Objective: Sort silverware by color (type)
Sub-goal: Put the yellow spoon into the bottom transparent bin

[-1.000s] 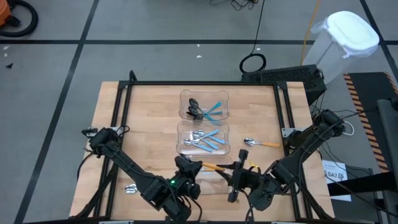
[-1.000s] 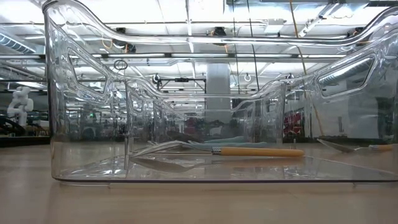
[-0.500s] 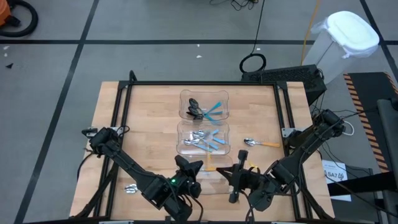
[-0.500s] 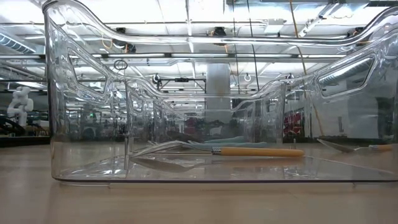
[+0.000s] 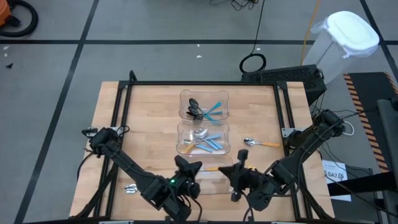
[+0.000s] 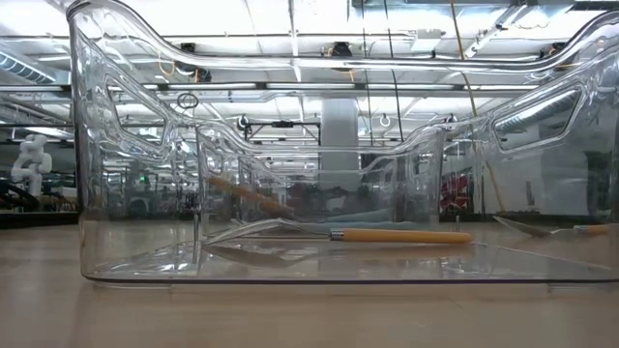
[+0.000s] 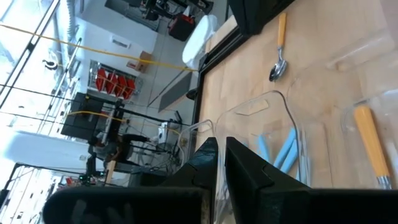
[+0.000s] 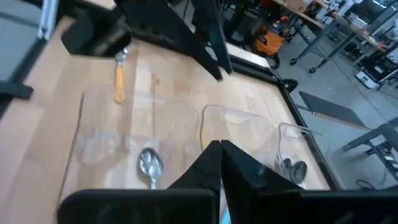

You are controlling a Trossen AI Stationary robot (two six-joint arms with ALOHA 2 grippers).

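Note:
Three clear bins stand in a row down the table's middle. The far bin [image 5: 204, 107] holds dark spoons with blue handles. The middle bin [image 5: 180, 138] holds silver spoons with blue handles, and an orange-handled spoon [image 6: 248, 193] leans on a slant in it. In the near bin [image 6: 97, 193] an orange-handled spoon [image 6: 398, 235] lies flat. Two more spoons lie on the table, one right [image 5: 260, 144] and one left [image 5: 131, 188]. My left gripper [image 5: 194, 167] and right gripper [image 5: 238, 164] hang shut above the near bin, each with nothing between its fingers.
A black frame [image 5: 202, 83] runs round the wooden table. A white waste bin [image 5: 345, 43] stands on the floor beyond the far right corner. Bare wood lies on both sides of the bin row.
An orange-handled spoon has landed in the middle bin, where it now leans on a slant; half a second ago it was not there. Both arms have kept their places above the near bin.

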